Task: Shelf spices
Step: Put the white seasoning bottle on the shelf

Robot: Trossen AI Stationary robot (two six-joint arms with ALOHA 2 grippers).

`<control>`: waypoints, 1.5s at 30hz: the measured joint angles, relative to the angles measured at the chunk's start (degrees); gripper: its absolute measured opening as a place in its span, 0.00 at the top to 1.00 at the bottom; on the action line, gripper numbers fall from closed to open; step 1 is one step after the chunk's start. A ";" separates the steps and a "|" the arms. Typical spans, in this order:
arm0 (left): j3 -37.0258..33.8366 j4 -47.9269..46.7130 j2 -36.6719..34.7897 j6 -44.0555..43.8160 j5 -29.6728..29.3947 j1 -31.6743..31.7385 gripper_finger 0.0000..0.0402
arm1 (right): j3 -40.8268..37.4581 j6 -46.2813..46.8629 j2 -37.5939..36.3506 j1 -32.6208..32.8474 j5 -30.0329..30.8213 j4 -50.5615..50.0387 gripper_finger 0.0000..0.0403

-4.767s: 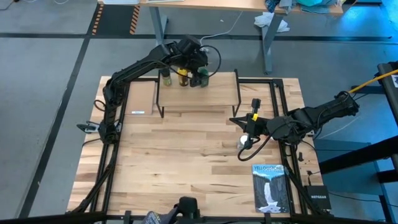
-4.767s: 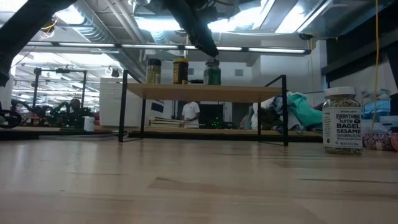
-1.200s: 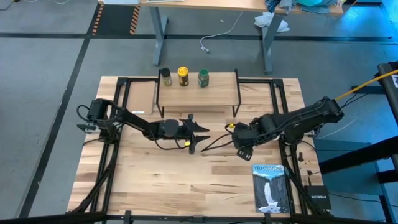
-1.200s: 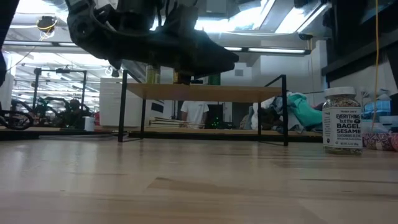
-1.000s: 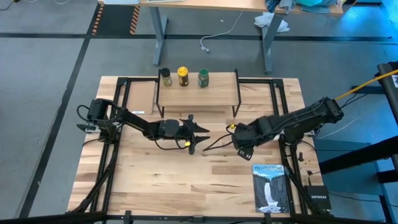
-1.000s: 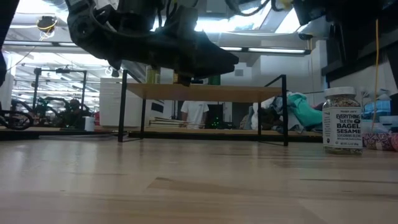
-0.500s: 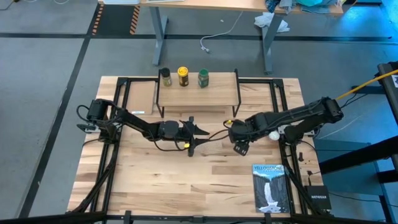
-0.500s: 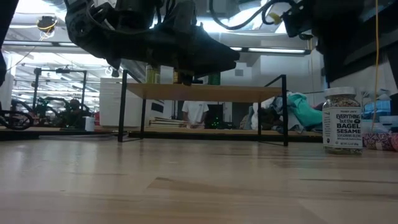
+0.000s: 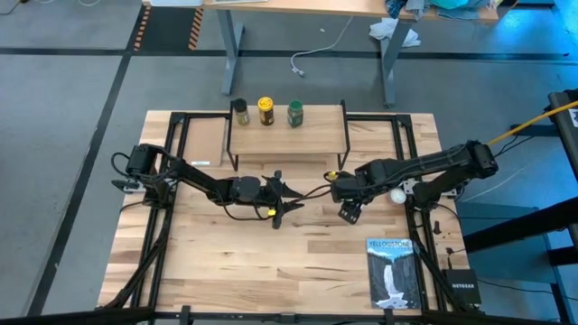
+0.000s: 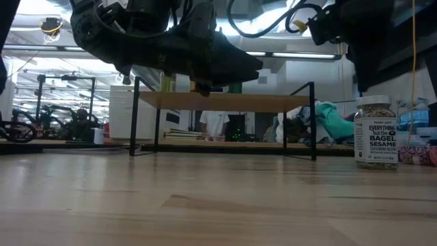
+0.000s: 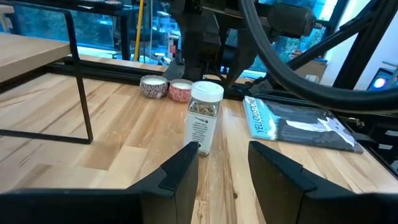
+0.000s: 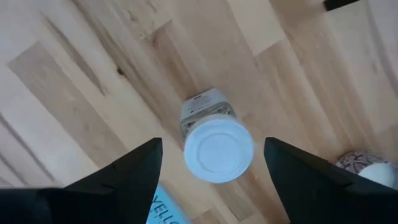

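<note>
Three spice jars stand on their bases in a row on the shelf point(image 9: 287, 137): dark-lidded point(image 9: 241, 110), yellow-lidded point(image 9: 265, 109) and green point(image 9: 295, 113). A clear jar with a white lid point(image 12: 217, 148) point(image 10: 375, 133) stands upright on the tabletop, right of the shelf. My right gripper point(image 12: 212, 144) points down above it, open, one finger on each side of the lid and clear of it; in the high view the gripper point(image 9: 347, 193) hides the jar. My left gripper point(image 9: 296, 194) hovers level at mid-table, open and holding nothing, pointing at that jar point(image 11: 204, 118).
A blue-and-white book point(image 9: 390, 271) lies near the table's front right. Two small cups point(image 11: 152, 86) point(image 11: 181, 91) stand just beyond the jar, and the white top of one is by the right arm. The shelf's black legs point(image 11: 79, 74) stand nearby.
My right gripper has shifted a little toward the table's far edge and sunk slightly above the white-lidded jar, and has opened. The white top of one small cup beside the arm has come into view. The jar has not moved.
</note>
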 joint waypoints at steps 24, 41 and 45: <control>0.00 -0.39 0.00 -0.92 0.01 -0.66 0.67 | -4.17 1.16 0.04 0.00 -3.06 3.22 0.28; 0.00 -0.57 0.00 -1.08 0.06 -1.06 0.67 | -8.11 1.35 0.04 0.00 -4.11 8.25 0.28; 0.00 -0.55 0.00 -1.08 0.01 -1.01 0.67 | -8.11 1.28 0.04 0.00 -4.11 8.17 0.30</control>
